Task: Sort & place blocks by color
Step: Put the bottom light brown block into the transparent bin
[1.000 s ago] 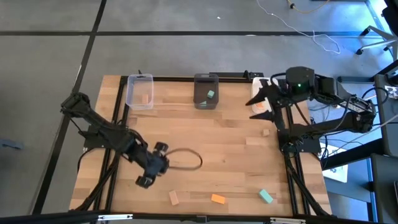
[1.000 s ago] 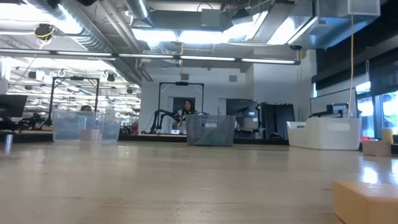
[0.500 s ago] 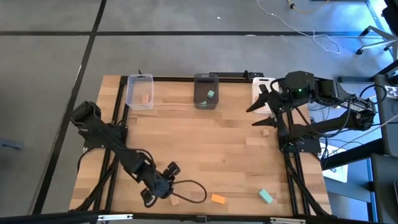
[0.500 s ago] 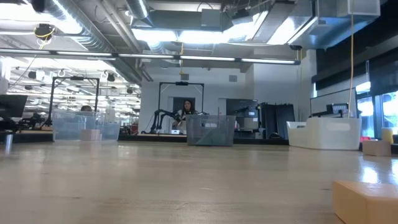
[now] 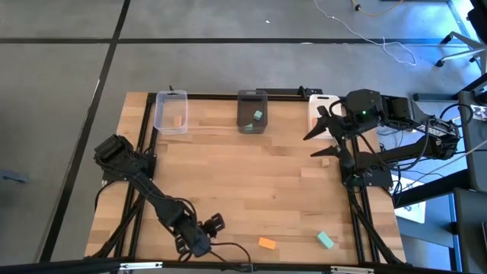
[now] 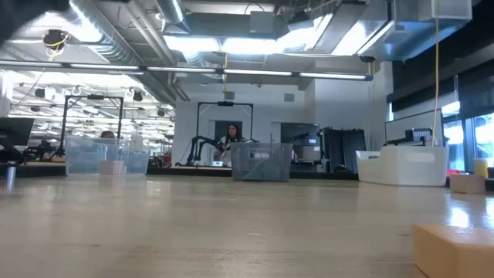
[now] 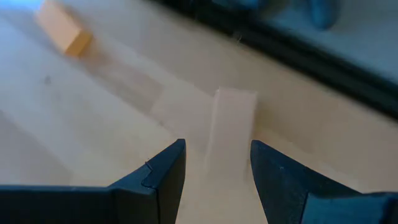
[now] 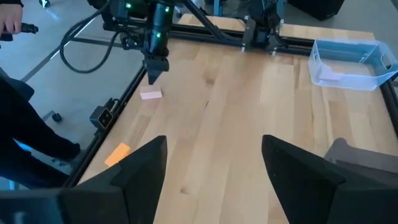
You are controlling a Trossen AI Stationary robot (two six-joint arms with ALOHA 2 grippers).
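The left gripper point(image 5: 199, 242) hangs open at the table's near edge, fingers above a tan block point(image 7: 230, 134), apparently not yet pinching. Closing off-centre could skid it off the edge. The right gripper point(image 5: 323, 135) waits open, far right.

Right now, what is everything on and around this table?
clear bin: one, far left edge, a tan block inside
dark bin: one, far middle, two teal blocks inside
white bin: one, far right corner, partly under the right arm
tan block: one, near edge, below the left gripper's open fingers
orange block: one, near edge
teal block: one, near right
tan block: one, right side
people: at least two, one in the room behind, one by the table's near side
left gripper: near edge, open
right gripper: far right, open
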